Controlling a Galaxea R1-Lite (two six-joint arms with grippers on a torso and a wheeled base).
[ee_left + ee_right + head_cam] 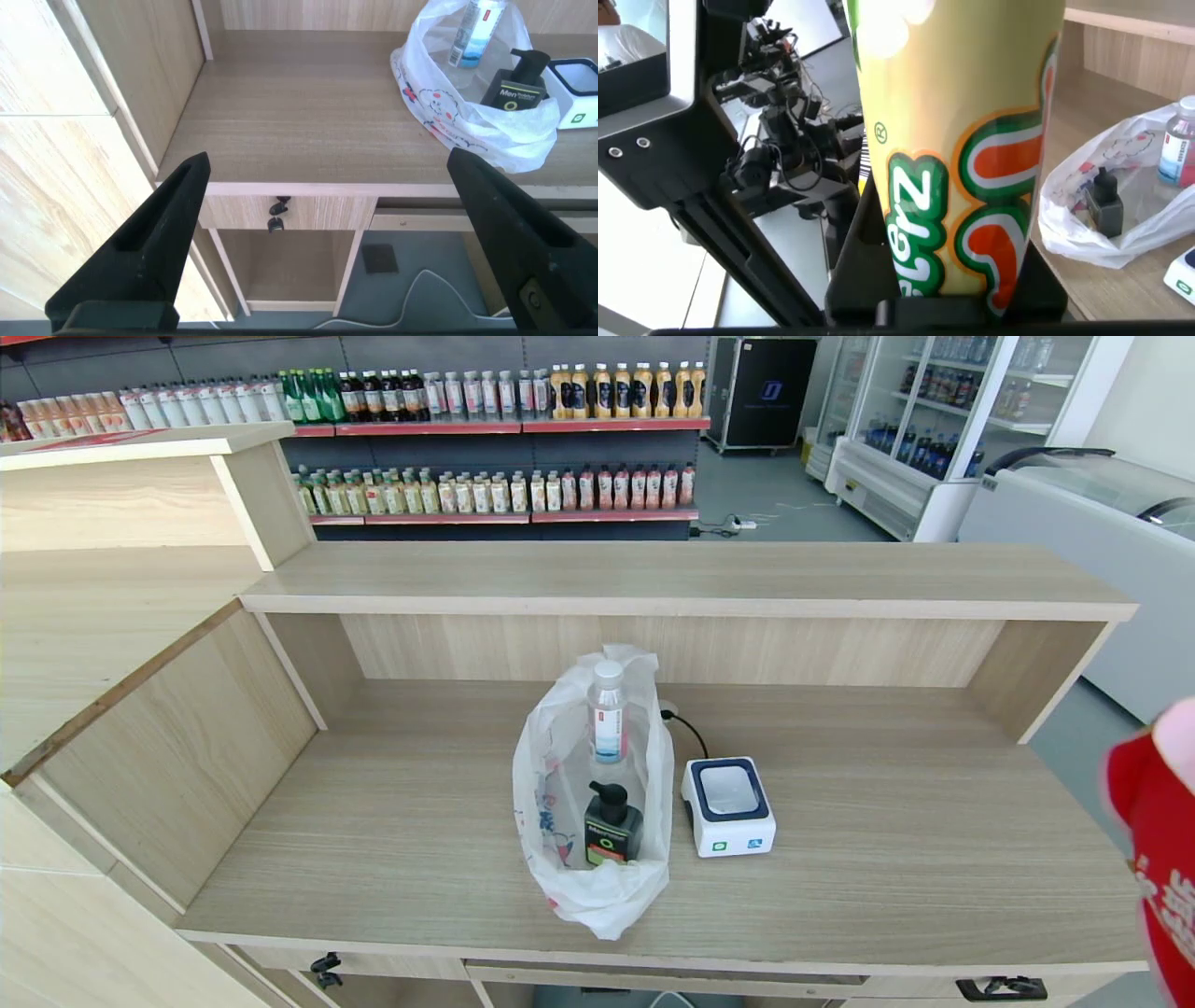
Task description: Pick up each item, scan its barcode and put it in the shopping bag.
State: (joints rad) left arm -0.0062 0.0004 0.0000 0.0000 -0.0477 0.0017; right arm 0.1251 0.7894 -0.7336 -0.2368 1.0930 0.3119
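— What colour's the packet (952,140) in your right pincer (948,280)?
— Yellow, you'll see, lettered green, orange and white.
— And the bag (1144,229) beyond it?
— White with red-blue print; the pump (1106,201) inside is black, green-labelled.

Pale wooden counter (840,821) with raised ledge (691,579), drink-bottle shelves (504,429) behind, glass-door fridges (934,420), grey floor (775,485)

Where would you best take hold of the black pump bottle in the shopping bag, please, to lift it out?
Take the pump bottle by the neck under its pump head, coming straight down from above. It stands upright, and the shopping bag wraps its sides with the mouth open upward, so the jaws likely fit only from the top.
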